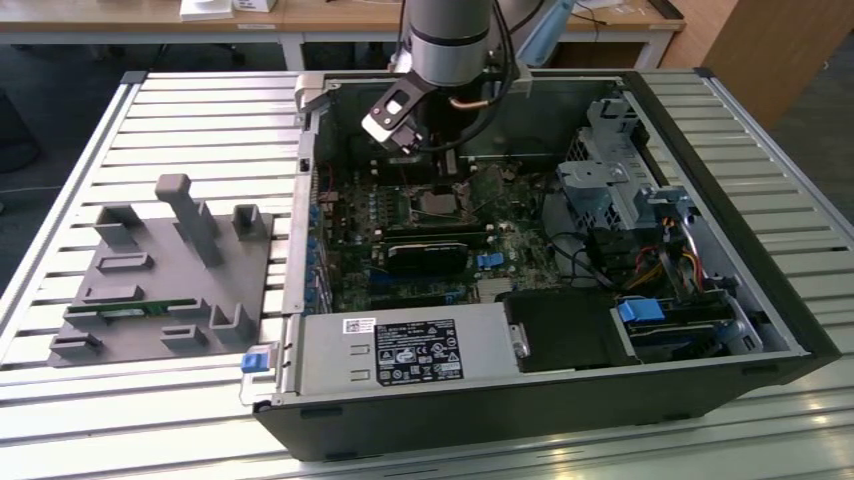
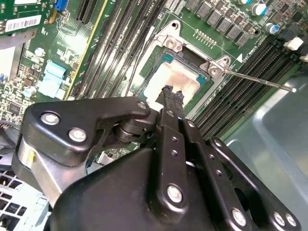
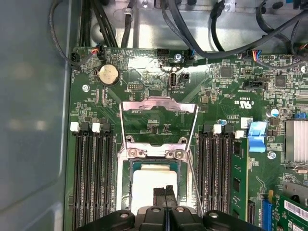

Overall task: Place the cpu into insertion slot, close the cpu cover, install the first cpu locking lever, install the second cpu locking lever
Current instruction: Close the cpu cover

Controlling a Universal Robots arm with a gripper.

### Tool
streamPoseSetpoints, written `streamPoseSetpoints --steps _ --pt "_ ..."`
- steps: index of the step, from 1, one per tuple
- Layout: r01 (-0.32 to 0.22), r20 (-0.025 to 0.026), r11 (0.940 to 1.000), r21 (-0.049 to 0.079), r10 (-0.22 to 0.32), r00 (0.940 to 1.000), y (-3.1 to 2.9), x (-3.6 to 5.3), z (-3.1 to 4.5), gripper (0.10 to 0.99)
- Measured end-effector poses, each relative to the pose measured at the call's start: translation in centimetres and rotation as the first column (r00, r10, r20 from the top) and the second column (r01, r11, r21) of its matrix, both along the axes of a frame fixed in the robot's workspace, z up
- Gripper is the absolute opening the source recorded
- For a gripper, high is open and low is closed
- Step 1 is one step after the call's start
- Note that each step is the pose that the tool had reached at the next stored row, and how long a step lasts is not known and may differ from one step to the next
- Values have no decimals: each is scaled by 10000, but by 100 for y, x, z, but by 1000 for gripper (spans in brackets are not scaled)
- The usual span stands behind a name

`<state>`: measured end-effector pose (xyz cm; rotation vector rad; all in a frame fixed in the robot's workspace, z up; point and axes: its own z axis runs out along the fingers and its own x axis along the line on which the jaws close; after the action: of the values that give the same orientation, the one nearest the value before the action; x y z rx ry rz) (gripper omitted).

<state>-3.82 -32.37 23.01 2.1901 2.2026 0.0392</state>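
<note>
Hovering over the cpu [image 3: 144, 185], the gripper [image 3: 165, 190] has its fingers pinched together with nothing between them; I cannot tell whether the tips touch the chip. The cpu lies seated in the slot [image 3: 124, 185]. The cover [image 3: 159, 102] stands flipped open, and a lever [image 2: 260, 81] juts out free.

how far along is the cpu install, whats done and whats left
Done: the chip lies in the socket. In hand: nothing; the tool is shut, its tips right over the chip. Left: the cover stands flipped open, and a lever sticks out unlatched.
</note>
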Motion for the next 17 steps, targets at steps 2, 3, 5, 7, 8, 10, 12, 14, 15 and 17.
streamPoseSetpoints --steps 2,3,5,7,8,10,12,14,15,17 --pt "0 1 10000 0 0 10000 0 0 35 122" --pt "1 0 10000 0 -1 10000 0 0 58 122" --pt "0 0 10000 0 0 10000 0 0 118 122" --pt "0 0 10000 1 0 10000 0 0 178 122" --pt "1 -1 10000 -1 -1 10000 0 0 208 122" --pt "0 0 10000 0 0 10000 0 0 256 122" --pt "-1 1 10000 2 1 10000 -15 0 269 122" --pt "0 0 10000 1 0 10000 -44 -3 269 122" --pt "0 0 10000 0 0 10000 -55 -5 269 122" --pt "0 0 10000 1 0 10000 -71 -5 269 122"
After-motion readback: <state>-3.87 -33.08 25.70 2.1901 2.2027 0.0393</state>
